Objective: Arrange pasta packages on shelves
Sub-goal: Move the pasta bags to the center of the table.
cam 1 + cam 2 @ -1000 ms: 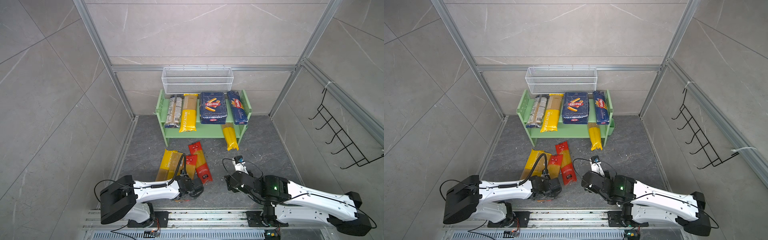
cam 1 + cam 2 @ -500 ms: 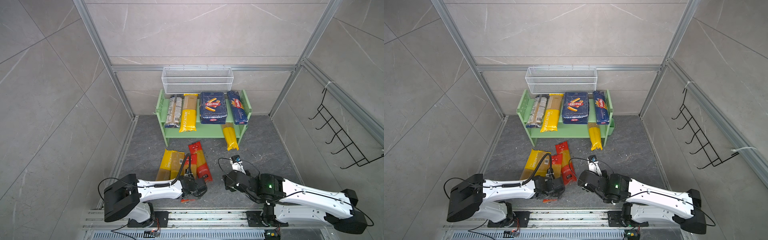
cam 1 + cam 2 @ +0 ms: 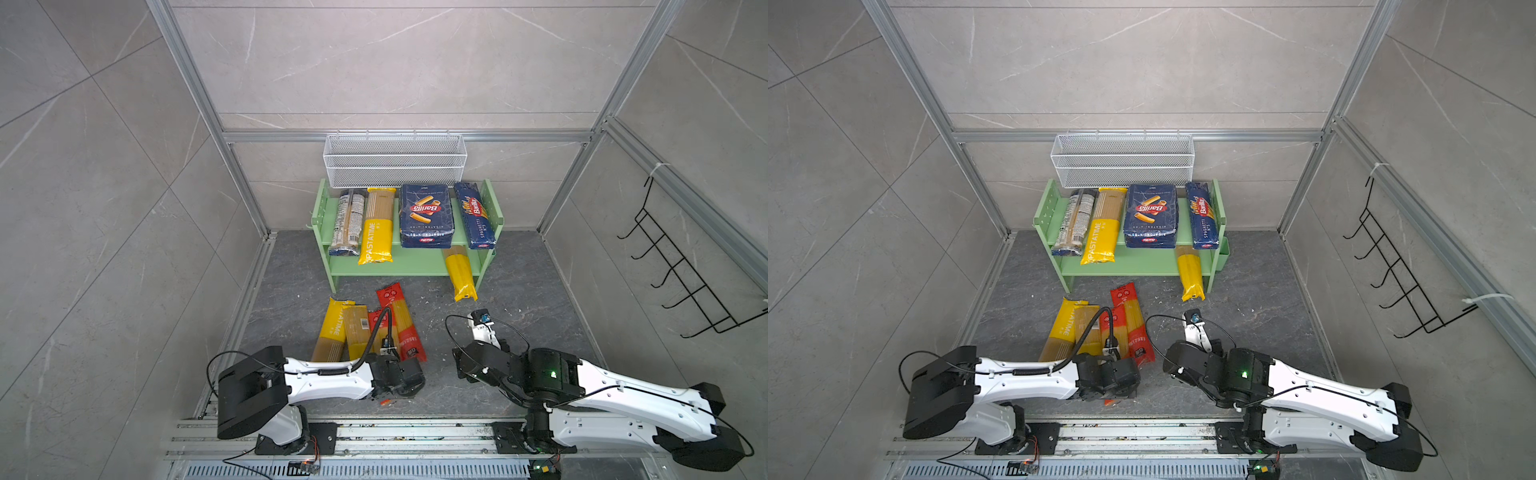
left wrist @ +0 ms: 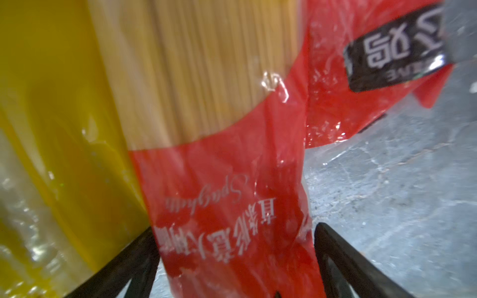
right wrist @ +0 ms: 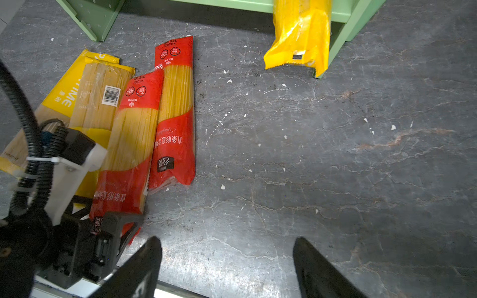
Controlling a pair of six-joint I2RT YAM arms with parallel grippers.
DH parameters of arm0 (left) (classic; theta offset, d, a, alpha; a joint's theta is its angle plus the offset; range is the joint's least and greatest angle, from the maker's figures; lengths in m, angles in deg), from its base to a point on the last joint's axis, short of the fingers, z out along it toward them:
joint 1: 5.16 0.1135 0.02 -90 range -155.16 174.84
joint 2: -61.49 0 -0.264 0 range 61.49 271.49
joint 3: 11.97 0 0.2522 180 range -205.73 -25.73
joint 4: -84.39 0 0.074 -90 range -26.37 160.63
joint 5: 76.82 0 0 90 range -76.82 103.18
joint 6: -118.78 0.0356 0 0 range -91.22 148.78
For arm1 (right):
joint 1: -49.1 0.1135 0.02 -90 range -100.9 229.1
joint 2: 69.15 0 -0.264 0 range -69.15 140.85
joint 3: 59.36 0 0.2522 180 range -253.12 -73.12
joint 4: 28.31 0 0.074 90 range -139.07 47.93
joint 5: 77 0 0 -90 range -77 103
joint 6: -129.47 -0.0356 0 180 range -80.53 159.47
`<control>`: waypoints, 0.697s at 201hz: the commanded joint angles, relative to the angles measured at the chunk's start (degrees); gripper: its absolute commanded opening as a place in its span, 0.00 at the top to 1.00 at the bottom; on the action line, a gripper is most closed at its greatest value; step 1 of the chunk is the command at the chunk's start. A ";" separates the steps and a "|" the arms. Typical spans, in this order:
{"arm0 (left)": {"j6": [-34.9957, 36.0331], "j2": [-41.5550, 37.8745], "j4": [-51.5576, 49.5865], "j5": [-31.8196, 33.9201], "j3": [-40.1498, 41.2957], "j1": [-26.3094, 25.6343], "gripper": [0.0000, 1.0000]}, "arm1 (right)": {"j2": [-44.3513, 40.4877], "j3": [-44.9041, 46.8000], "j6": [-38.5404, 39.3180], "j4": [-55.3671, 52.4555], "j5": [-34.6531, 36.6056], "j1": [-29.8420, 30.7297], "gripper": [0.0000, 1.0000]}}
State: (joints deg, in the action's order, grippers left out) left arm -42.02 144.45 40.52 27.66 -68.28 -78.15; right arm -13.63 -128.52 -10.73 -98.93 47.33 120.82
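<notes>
Four spaghetti packs lie side by side on the dark floor (image 3: 519, 291), just in front of the green rack (image 3: 415, 266): two yellow packs (image 3: 334, 328), then a red bag (image 5: 134, 134) and a second red bag (image 5: 175, 144) touching it. Left pincer (image 4: 235, 229) spread, fingers either side of the red bag's near end, squeeze not evident. Right pincer (image 5: 227, 240) spread too, over bare floor, well apart from the packs, nothing in it. Rack top board, left to right in both top views: clear brownish bag (image 3: 347, 220), yellow PASTATIME pack (image 3: 376, 237), wide blue Barilla pack (image 3: 426, 216), narrow Barilla spaghetti pack (image 3: 476, 216). Lower board: one yellow bag (image 3: 459, 274) poking out past the front edge near the right leg. White mesh basket (image 3: 395, 162) on the wall behind the rack.
</notes>
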 commanded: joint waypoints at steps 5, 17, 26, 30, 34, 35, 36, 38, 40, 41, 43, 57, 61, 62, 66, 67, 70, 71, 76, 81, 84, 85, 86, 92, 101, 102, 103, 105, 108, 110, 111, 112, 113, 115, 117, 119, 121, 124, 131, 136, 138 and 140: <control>-4.94 -7.64 -7.12 -0.18 6.19 1.59 0.04 | -0.59 -0.85 -0.23 -1.21 0.88 0.26 0.18; -5.48 -12.05 -9.66 1.11 7.55 2.21 0.03 | -0.60 -0.92 0.09 -0.85 0.76 0.25 0.18; -5.70 -15.05 -11.30 2.03 8.14 2.62 0.03 | -0.43 -1.14 0.26 -0.75 0.73 0.26 0.18; -5.73 -16.16 -11.98 2.39 8.25 2.80 0.03 | -0.35 -1.24 0.32 -0.72 0.73 0.23 0.18; -5.81 -17.14 -12.56 2.60 8.36 2.96 0.03 | -0.21 -1.29 0.36 -0.71 0.70 0.26 0.18; -5.82 -17.36 -12.67 2.67 8.45 3.00 0.03 | -0.18 -1.29 0.36 -0.75 0.68 0.26 0.18; -5.83 -17.55 -12.77 2.71 8.49 3.06 0.03 | -0.17 -1.34 0.40 -0.73 0.71 0.26 0.18; -5.86 -17.98 -13.02 2.82 8.52 3.15 0.03 | -0.12 -1.41 0.44 -0.71 0.71 0.26 0.18; -5.84 -18.31 -13.22 2.88 8.55 3.19 0.03 | -0.08 -1.46 0.45 -0.66 0.67 0.21 0.18; -5.88 -18.51 -13.31 2.90 8.54 3.20 0.03 | -0.03 -1.51 0.45 -0.73 0.62 0.19 0.18; -5.80 -18.84 -13.40 2.98 8.60 3.27 0.03 | 0.07 -1.55 0.45 -0.70 0.63 0.25 0.18; -5.41 -19.67 -13.67 3.01 8.25 3.29 0.03 | 0.28 -1.76 0.54 -0.62 0.68 0.25 0.18; -5.32 -19.51 -13.77 2.97 8.08 3.29 0.03 | 0.36 -1.82 0.60 -0.62 0.69 0.23 0.18; -5.27 -19.46 -13.80 2.95 7.95 3.29 0.03 | 0.41 -1.82 0.61 -0.62 0.63 0.29 0.18; -5.11 -19.15 -13.90 2.92 7.55 3.29 0.03 | 0.37 -1.85 0.62 -0.63 0.61 0.19 0.18; -4.99 -19.06 -13.91 2.97 7.38 3.29 0.03 | 0.37 -1.84 0.67 -0.67 0.63 0.23 0.18; -4.69 -18.65 -14.00 3.09 7.02 3.29 0.03 | 0.41 -1.86 0.71 -0.63 0.64 0.17 0.18; -4.51 -18.51 -14.01 3.05 6.90 3.29 0.03 | 0.39 -1.88 0.71 -0.62 0.60 0.21 0.18; -3.86 -17.89 -14.01 2.90 6.10 3.25 0.03 | 0.46 -1.95 0.80 -0.69 0.64 0.24 0.18; -3.59 -16.94 -14.10 2.69 5.36 3.21 0.03 | 0.46 -1.98 0.80 -0.81 0.74 0.19 0.18; -3.30 -16.41 -13.99 2.59 4.85 3.16 0.03 | 0.46 -2.00 0.72 -0.86 0.73 0.25 0.18; -3.25 -16.24 -14.00 2.58 4.67 3.14 0.03 | 0.46 -2.00 0.67 -0.87 0.74 0.25 0.18; -3.18 -16.03 -14.01 2.53 4.53 3.09 0.03 | 0.46 -1.95 0.69 -0.88 0.74 0.26 0.18; -2.80 -15.07 -14.01 2.58 3.36 2.80 0.03 | 0.46 -2.00 0.71 -1.02 0.69 0.25 0.18; -2.13 -13.48 -13.83 2.73 1.60 2.24 0.03 | 0.35 -1.99 0.71 -1.14 0.80 0.23 0.18; -2.09 -13.28 -13.83 2.74 1.42 2.19 0.03 | 0.32 -1.99 0.71 -1.19 0.82 0.25 0.18; -1.99 -13.14 -13.83 2.79 1.15 2.08 0.03 | 0.30 -2.00 0.71 -1.21 0.82 0.21 0.18; -1.88 -12.79 -13.77 2.87 0.73 1.96 0.03 | 0.29 -1.95 0.71 -1.27 0.81 0.22 0.18; -1.62 -12.36 -13.69 2.96 0.12 1.78 0.03 | 0.21 -1.99 0.64 -1.36 0.90 0.17 0.18; -1.51 -11.96 -13.67 3.00 -0.25 1.62 0.03 | 0.15 -1.99 0.63 -1.40 0.85 0.19 0.18; -1.39 -11.86 -13.66 3.00 -0.52 1.58 0.03 | 0.13 -2.00 0.63 -1.45 0.88 0.23 0.18; -1.28 -11.73 -13.62 3.05 -0.74 1.51 0.03 | 0.12 -2.00 0.58 -1.47 0.90 0.24 0.18; -1.27 -11.53 -13.60 3.07 -0.94 1.48 0.03 | 0.11 -2.00 0.56 -1.49 0.87 0.25 0.18; -1.07 -11.22 -13.58 3.14 -1.44 1.39 0.03 | 0.06 -1.95 0.54 -1.50 0.84 0.21 0.18; -0.91 -10.91 -13.58 3.22 -1.78 1.30 0.03 | 0.03 -1.94 0.54 -1.54 0.88 0.25 0.18; -0.76 -10.61 -13.53 3.19 -2.22 1.21 0.03 | -0.02 -1.92 0.49 -1.58 0.91 0.26 0.18; -0.57 -10.33 -13.52 3.19 -2.55 1.13 0.03 | -0.06 -1.91 0.47 -1.63 0.92 0.26 0.18; -0.31 -9.93 -13.45 3.19 -3.08 1.03 0.03 | -0.19 -1.86 0.45 -1.71 0.92 0.21 0.18; 0.22 -9.05 -12.96 3.03 -4.01 0.88 0.03 | -0.39 -1.82 0.36 -1.83 0.92 0.22 0.18; 0.53 -8.52 -12.44 2.76 -4.40 0.83 0.03 | -0.57 -1.72 0.27 -1.89 0.93 0.25 0.18; 0.59 -8.21 -12.19 2.68 -4.52 0.83 0.03 | -0.63 -1.69 0.27 -1.93 0.97 0.24 0.18; 0.69 -8.06 -12.00 2.55 -4.62 0.83 0.03 | -0.74 -1.66 0.27 -2.02 1.00 0.21 0.18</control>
State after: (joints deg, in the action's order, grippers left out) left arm -44.06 134.35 28.55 29.59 -69.63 -76.71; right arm -13.41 -129.09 -10.47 -98.93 47.33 120.82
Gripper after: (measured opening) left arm 0.974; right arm 0.823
